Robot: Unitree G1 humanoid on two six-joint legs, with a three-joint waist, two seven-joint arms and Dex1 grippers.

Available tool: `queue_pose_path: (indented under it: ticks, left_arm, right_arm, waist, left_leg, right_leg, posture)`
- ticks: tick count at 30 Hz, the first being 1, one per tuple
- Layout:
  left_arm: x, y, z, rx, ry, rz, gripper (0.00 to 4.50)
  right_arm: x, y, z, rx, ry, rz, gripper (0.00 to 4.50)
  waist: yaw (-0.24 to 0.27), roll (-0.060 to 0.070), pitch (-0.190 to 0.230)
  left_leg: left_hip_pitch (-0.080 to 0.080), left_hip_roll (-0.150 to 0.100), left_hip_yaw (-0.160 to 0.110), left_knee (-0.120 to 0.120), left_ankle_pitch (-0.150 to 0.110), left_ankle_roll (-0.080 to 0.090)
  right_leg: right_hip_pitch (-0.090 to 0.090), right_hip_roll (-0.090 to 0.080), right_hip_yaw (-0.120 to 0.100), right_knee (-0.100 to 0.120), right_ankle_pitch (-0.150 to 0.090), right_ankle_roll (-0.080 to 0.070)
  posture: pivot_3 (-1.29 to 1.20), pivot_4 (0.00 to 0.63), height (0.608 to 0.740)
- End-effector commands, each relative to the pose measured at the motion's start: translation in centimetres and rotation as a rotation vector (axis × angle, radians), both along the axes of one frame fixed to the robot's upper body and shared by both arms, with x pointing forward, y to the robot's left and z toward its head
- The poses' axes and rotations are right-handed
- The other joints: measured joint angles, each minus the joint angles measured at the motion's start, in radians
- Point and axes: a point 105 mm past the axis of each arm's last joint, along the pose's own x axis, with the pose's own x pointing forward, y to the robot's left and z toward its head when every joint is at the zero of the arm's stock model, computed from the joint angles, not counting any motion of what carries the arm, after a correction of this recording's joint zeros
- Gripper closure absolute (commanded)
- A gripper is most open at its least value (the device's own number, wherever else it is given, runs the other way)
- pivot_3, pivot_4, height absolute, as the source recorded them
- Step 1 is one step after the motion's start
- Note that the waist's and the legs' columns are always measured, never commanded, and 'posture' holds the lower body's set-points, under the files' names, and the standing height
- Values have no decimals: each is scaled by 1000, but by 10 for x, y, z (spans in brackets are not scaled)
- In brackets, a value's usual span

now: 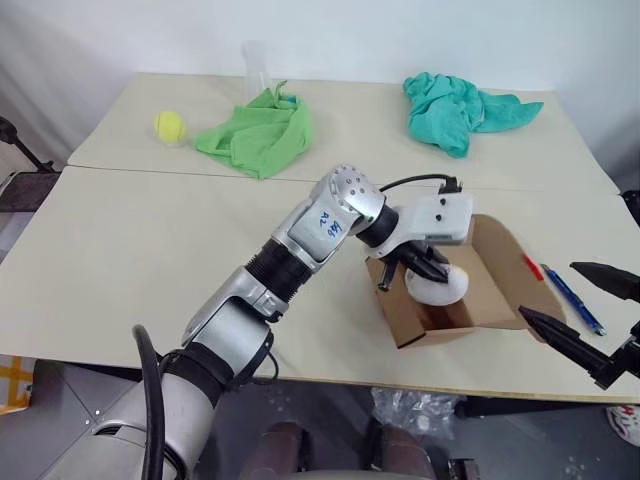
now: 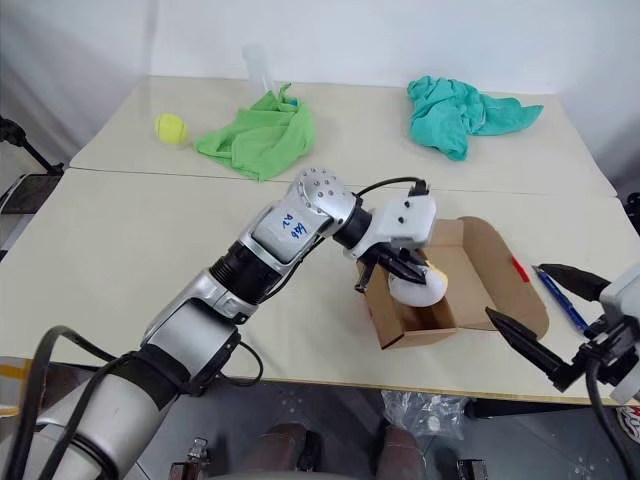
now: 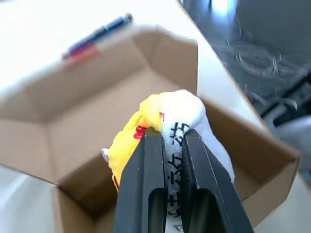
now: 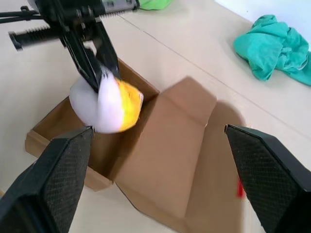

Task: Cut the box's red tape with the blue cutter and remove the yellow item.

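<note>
Head view: box (image 1: pixel 470 300) near table edge (image 1: pixel 330 385).

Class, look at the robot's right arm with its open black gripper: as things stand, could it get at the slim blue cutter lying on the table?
Probably yes. The right gripper is open, holds nothing, and the slim blue cutter lies on bare table close by, beside the open brown cardboard box, with nothing between them.

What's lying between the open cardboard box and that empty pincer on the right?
The blue cutter lies on the table between the box and the right pincer, beside the open flap's red tape; the head views show it.
</note>
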Motion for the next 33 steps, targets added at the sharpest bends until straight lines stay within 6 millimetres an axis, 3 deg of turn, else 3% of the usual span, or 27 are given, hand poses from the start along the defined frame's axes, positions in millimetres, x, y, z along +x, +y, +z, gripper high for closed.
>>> queue_pose_path:
  ticks: [1, 4, 6, 8, 10, 14, 19, 22, 25, 28, 33]
  left_arm:
    - [8, -1, 41, -133, -25, 75, 4493]
    - [32, 13, 64, -214, -40, 230, 4493]
    - [59, 35, 78, -247, -55, 410, 4493]
    - [80, 60, 81, -245, -82, 559, 4493]
    - [87, 69, 80, -237, -86, 613, 4493]
    - [111, 136, 51, -97, -103, 886, 4493]
    - [113, 189, 21, 33, -76, 1080, 4493]
    - [101, 215, -2, 132, -28, 1146, 3547]
    - [93, 234, -11, 193, -25, 1199, 2609]
    - [85, 251, -10, 205, -15, 1250, 1682]
    - [69, 267, 4, 165, -14, 1250, 193]
  right_arm:
    - [1, 1, 16, -16, -64, 42, 0]
    - [6, 1, 23, -17, -74, 78, 0]
    - [12, 0, 25, -27, -67, 106, 0]
    - [17, 0, 26, -32, -61, 131, 0]
    - [20, -1, 27, -32, -60, 143, 0]
    - [36, 5, 30, -9, -57, 246, 0]
    - [51, 14, 33, 56, -69, 371, 0]
    - [58, 19, 30, 64, -42, 433, 0]
    - [62, 21, 33, 106, -49, 481, 0]
    - [65, 23, 37, 200, -62, 533, 0]
    - [75, 22, 28, 177, -40, 534, 0]
  waist:
    - [0, 0, 0]
    - [-1, 0, 0]
    - [-3, 0, 0]
    - [-10, 0, 0]
    - [-12, 0, 0]
    - [-19, -1, 1]
    - [-26, -5, 5]
    - [-30, -6, 6]
    - [-30, -6, 6]
    - [-30, -7, 7]
    - [-34, -7, 7]
  left_leg:
    - [0, 0, 0, 0, 0, 0]
    - [0, 0, 0, 0, 0, 0]
    - [1, 0, 1, 0, 0, 0]
    - [2, 0, 2, 0, 0, 0]
    - [2, 0, 2, -1, 1, -1]
    - [2, -1, 3, -1, 1, -1]
    - [2, -1, 4, -1, 2, -2]
    - [2, -1, 3, 0, 2, -3]
    - [3, -1, 4, -1, 2, -3]
    - [3, -1, 3, 0, 3, -4]
    - [5, 0, 3, -1, 4, -7]
  right_leg:
    - [0, 0, 0, 0, 0, 0]
    - [0, 0, 0, 0, 0, 0]
    - [0, 0, 0, 1, 0, 0]
    - [0, 0, 0, 1, 0, 0]
    - [0, 1, 0, 2, 0, 0]
    - [0, 1, 1, 3, 0, 1]
    - [0, 1, 1, 3, 1, 1]
    - [0, 1, 1, 4, 1, 1]
    - [0, 1, 1, 3, 1, 1]
    - [1, 1, 0, 4, 1, 2]
    - [2, 2, 0, 4, 0, 1]
  posture:
    - [0, 150, 740]
    - [0, 150, 740]
    - [0, 150, 740]
    - [0, 150, 740]
    - [0, 150, 740]
    - [0, 150, 740]
    - [0, 150, 740]
    - [0, 150, 740]
    - [0, 150, 740]
    - [0, 150, 740]
    - [0, 150, 740]
